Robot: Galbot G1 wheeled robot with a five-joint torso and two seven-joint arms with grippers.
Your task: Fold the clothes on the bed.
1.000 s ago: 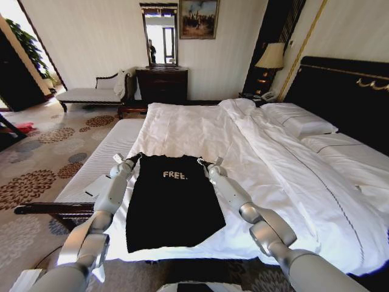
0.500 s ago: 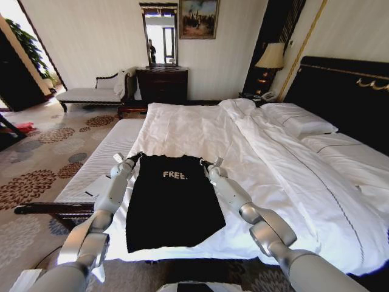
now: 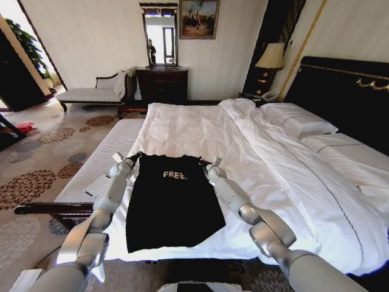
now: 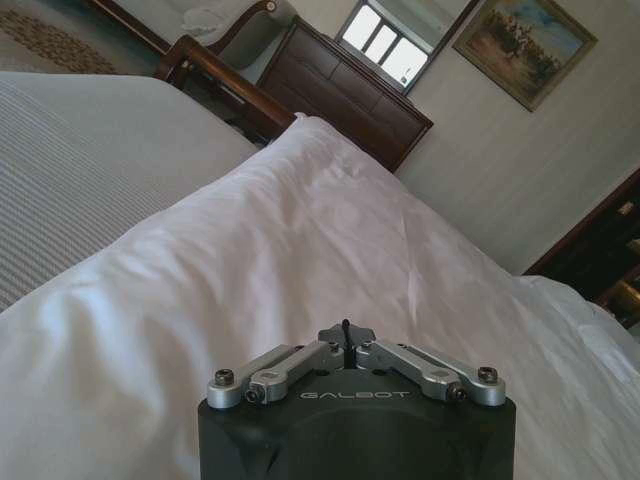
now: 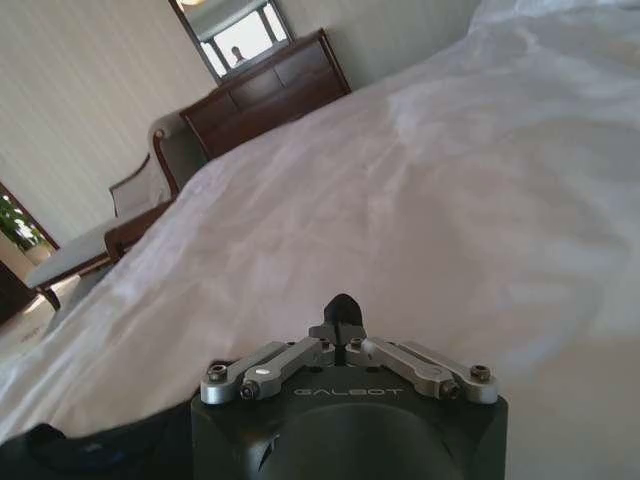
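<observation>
Ops: Change over the last second?

Rig: Next to none. Seeing left pincer (image 3: 131, 159) at the far left corner of the T-shirt (image 3: 173, 201), right pincer (image 3: 211, 163) at the far right corner, same spots as a second back. Only a hair of drift in the right forearm. Shirt outline unchanged.

Ops: Pincer state?

Rig: Both pressed together, per the wrist views: linkages folded in, tips meeting. Cloth sits between the tips, black fabric visible there. Judging from the head view, probably nipping the shoulder corners.

Ops: Meaning for the fold?

Rig: Reads as a pause at the grasp, not a lift. No fabric raised off the sheet. Sleeves not sticking out, so likely tucked under already; lengthwise fold looks not yet done.

Ops: Shirt position?

Rig: Lying flat on the near corner of the bed (image 3: 200, 128), "FREE!" lettering up, collar end away from the robot, hem right at the mattress edge.

Ops: Surface, room?

Rig: White duvet, soft and creased, ridge running toward the pillows (image 3: 301, 121). Expect cloth to drag on it. Dark headboard (image 3: 340, 91) on the right, striped bench (image 3: 109, 152) just beside the bed on the left. Farther back: chaise (image 3: 91, 94), dark dresser (image 3: 161, 85) under a mirror (image 3: 161, 33), lamp (image 3: 270, 56), patterned carpet (image 3: 36, 164).
</observation>
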